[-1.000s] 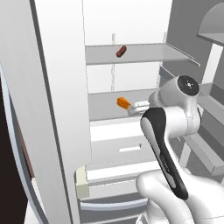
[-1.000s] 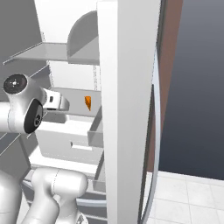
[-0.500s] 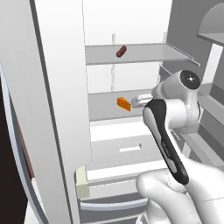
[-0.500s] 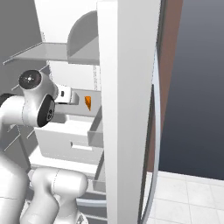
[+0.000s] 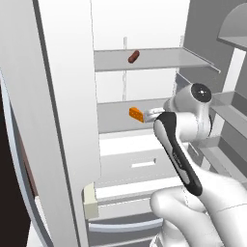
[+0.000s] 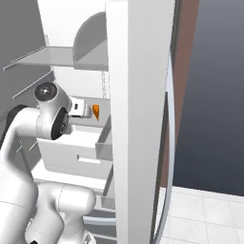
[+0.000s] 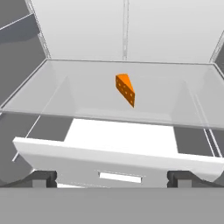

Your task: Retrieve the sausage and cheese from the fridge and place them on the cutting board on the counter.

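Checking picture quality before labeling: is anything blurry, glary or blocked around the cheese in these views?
Hand view: cheese sharp, evenly lit, no glare on the see-through shelf. Left base view: arm crowds it. Right base view: fridge door blocks much of the inside.

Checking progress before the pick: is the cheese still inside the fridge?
Inside. The orange-yellow cheese wedge lies on a clear glass shelf in the white-lined fridge, untouched.

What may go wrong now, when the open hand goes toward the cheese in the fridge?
1. The cheese lies on a glass shelf; the open hand may push it back instead of gripping.
2. A white drawer stands out below the shelf; a low approach might hit it.
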You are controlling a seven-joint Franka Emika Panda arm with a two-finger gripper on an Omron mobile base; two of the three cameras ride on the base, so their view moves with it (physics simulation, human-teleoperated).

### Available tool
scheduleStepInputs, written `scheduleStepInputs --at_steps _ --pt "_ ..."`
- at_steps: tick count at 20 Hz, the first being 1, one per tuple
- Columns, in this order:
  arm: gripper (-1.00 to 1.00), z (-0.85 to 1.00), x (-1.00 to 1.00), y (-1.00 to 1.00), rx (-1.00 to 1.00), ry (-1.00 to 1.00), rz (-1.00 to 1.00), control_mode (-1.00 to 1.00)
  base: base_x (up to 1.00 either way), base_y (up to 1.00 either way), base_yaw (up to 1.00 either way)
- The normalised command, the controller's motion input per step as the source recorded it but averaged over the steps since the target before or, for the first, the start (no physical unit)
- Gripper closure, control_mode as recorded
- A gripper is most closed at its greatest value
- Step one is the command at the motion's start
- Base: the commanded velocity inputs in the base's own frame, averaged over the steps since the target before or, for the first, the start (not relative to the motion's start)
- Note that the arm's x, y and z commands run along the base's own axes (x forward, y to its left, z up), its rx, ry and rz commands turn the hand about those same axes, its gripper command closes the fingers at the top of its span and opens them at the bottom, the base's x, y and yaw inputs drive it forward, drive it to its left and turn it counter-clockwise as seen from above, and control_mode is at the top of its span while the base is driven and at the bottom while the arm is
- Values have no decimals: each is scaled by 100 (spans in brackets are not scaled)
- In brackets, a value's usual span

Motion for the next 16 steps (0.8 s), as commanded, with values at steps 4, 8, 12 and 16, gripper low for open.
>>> scheduleStepInputs --at_steps 4,8,12,16 --pt "-100 -15 48 0 0 0 0 -100 0 0 0" --pt "-100 0 45 -2 0 1 0 -100 0 0 0" --pt "-100 0 51 -5 0 7 0 -100 0 0 0" --pt "-100 -1 48 0 0 9 0 -100 0 0 0"
